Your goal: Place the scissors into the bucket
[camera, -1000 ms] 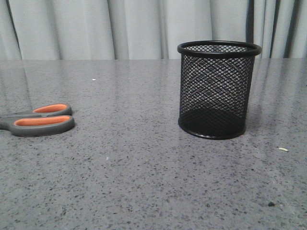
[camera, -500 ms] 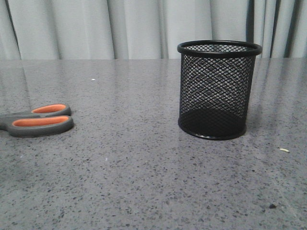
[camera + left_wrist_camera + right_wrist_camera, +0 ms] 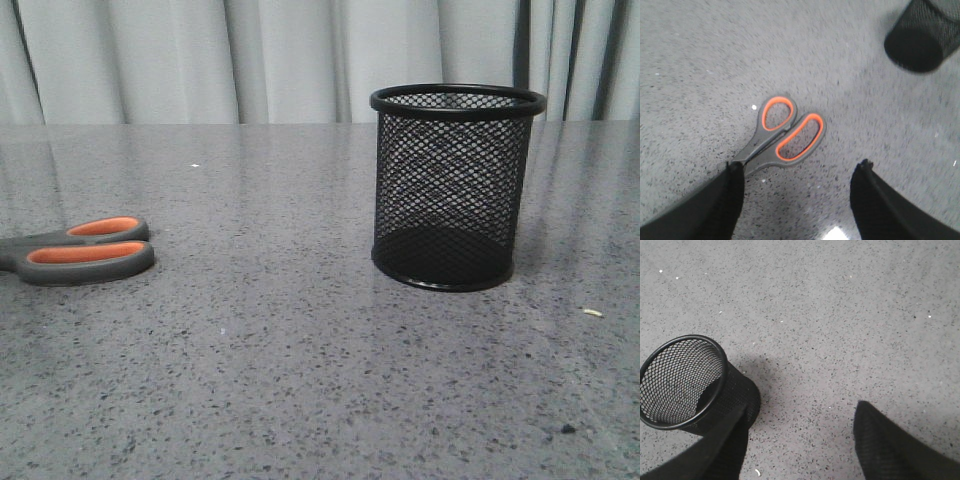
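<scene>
Step in hand was judged to be the approach for a grasp on the scissors point(image 3: 785, 135). For a clean pick, the left gripper point(image 3: 797, 202) would best be lowered over the handle neck, fingers straddling it, then closed firmly so the blades stay controlled for a tip-down drop.

The left gripper was seen partly open, nothing held, above the scissors; the blade end was hidden under one finger point(image 3: 727, 195). The scissors lay flat, well apart from the bucket point(image 3: 455, 187), to its left. The right gripper point(image 3: 800, 442) was open and empty, just beside the bucket.
</scene>
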You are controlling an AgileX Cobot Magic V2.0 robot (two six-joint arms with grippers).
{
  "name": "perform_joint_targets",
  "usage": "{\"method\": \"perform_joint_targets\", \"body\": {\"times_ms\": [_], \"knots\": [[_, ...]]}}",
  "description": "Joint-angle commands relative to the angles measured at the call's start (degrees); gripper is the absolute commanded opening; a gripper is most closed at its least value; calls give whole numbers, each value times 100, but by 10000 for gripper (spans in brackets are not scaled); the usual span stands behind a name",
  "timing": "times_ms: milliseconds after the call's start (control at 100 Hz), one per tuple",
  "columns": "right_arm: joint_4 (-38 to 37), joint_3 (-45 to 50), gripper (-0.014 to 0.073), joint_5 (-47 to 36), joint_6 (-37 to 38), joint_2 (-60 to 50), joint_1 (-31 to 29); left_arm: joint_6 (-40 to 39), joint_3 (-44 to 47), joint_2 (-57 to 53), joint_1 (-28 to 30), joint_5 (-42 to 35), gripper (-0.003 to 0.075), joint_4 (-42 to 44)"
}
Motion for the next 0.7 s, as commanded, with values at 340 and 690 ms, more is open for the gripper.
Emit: {"method": "perform_joint_targets", "body": {"times_ms": [340,690], "knots": [[137,-212,414,-238,-76,0,310,4168,-412,1533,-45,73,417,-175],[137,-212,414,-249,-83,0,441,4737,-727,2358,-236,34,417,-41]]}}
